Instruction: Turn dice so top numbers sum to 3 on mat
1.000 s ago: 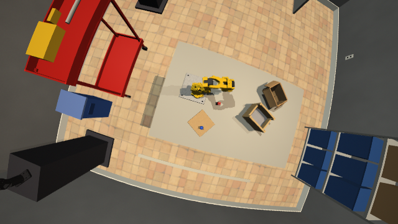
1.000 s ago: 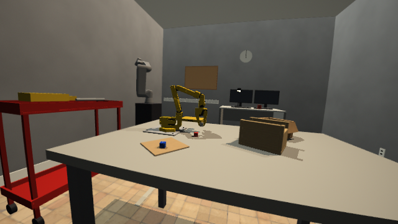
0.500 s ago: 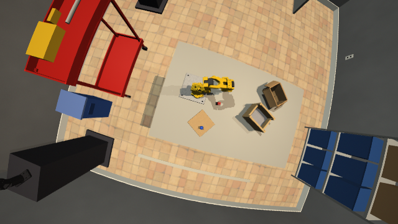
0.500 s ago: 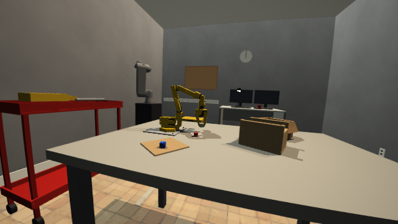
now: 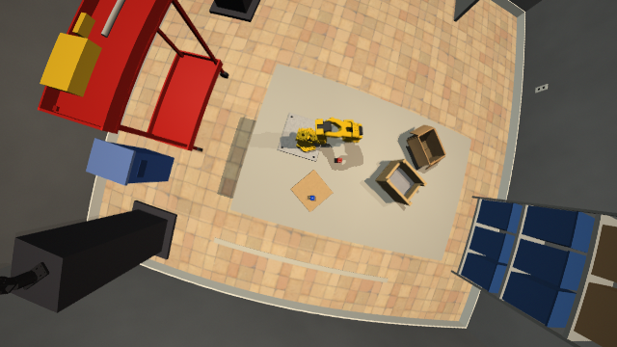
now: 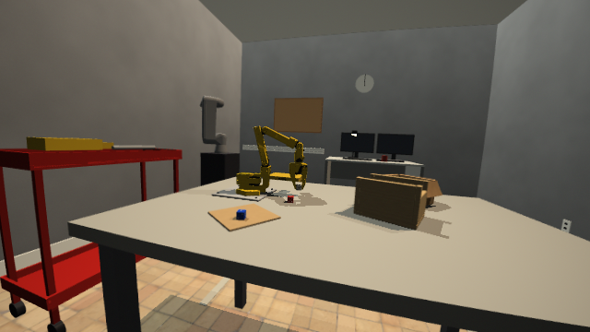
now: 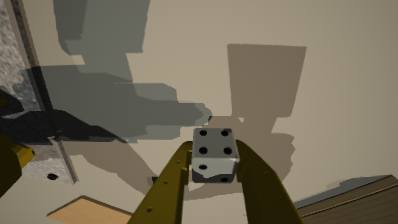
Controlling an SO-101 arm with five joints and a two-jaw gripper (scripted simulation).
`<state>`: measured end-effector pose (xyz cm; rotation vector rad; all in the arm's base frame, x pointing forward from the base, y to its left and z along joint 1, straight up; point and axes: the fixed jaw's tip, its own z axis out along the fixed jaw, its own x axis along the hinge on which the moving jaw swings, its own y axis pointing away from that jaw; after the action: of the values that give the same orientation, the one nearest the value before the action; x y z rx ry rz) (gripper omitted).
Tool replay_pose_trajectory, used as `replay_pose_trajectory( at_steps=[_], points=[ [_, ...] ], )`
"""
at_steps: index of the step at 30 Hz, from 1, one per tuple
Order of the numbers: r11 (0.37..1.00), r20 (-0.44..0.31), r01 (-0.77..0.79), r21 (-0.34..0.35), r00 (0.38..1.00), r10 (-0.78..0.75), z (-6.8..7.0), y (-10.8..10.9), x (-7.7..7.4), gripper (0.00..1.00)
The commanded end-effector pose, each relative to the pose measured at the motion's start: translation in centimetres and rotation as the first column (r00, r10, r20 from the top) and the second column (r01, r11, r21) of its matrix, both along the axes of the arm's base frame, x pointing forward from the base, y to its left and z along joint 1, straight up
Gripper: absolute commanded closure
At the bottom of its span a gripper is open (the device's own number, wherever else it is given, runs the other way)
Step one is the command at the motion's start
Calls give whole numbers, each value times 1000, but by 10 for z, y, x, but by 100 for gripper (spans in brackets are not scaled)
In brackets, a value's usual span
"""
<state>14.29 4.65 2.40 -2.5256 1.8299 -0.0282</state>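
The yellow pincer (image 6: 299,186) (image 7: 213,162) grips a small white die with black pips (image 6: 299,187) (image 7: 215,155) by two opposite sides, above the pale table (image 5: 410,226) (image 6: 295,249); it is probably light, rigid and slightly slick, best squeezed squarely at mid-height. In the top view, the small red die (image 5: 338,160) (image 6: 290,199) (image 7: 155,179) lies at one o'clock from the square tan mat (image 5: 308,180) (image 6: 253,223) (image 7: 90,210), and the small blue die (image 5: 312,198) (image 6: 241,214) sits on it.

Grey background arm (image 6: 209,121) now lower.
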Motion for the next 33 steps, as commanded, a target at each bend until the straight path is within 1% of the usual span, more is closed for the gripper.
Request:
replay_pose_trajectory(
  at_steps=[1, 10, 18, 27, 33],
  points=[
    [1000, -19, 2, -5, 1000, -2, -4, -2, -3, 100],
    [1000, -19, 2, -5, 1000, -2, -9, -2, -3, 100],
    [1000, -19, 2, -5, 1000, -2, -10, -2, -3, 100],
    [1000, -19, 2, -5, 1000, -2, -15, -2, -3, 100],
    [1000, -19, 2, -5, 1000, -2, -15, -2, -3, 100]
  ],
)
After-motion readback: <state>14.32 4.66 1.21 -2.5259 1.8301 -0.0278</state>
